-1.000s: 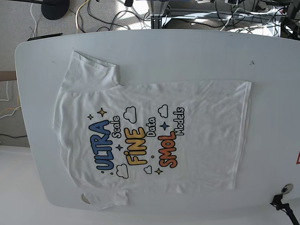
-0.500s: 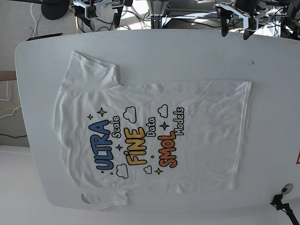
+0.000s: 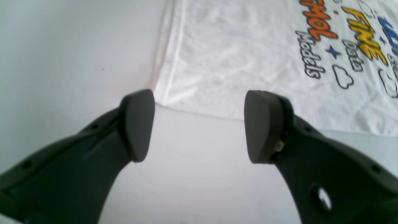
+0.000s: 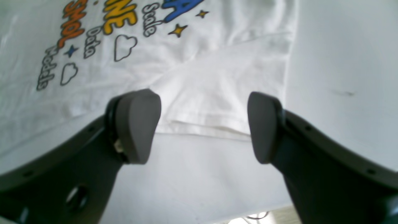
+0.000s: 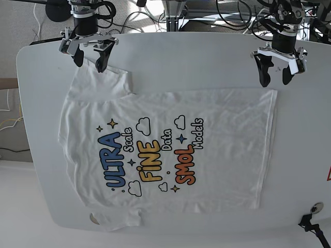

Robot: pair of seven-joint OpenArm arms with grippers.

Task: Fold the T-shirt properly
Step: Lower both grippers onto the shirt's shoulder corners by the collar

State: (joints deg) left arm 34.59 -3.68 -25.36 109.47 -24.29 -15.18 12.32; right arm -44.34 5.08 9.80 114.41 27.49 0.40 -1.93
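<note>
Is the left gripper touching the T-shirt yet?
Apart. In the left wrist view, the open left gripper shows bare table between its fingers, short of the T-shirt hem corner.

White T-shirt (image 5: 217, 129) w/ blue, yellow, orange-red lettering; white table (image 5: 181, 57).

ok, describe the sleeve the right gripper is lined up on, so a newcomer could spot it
On the white table, the T-shirt lies flat, print up. At its ULTRA end, take the sleeve on the edge nearest the arms, just below the open right gripper. It lies fully on the table; the other sleeve reaches the far edge.
</note>
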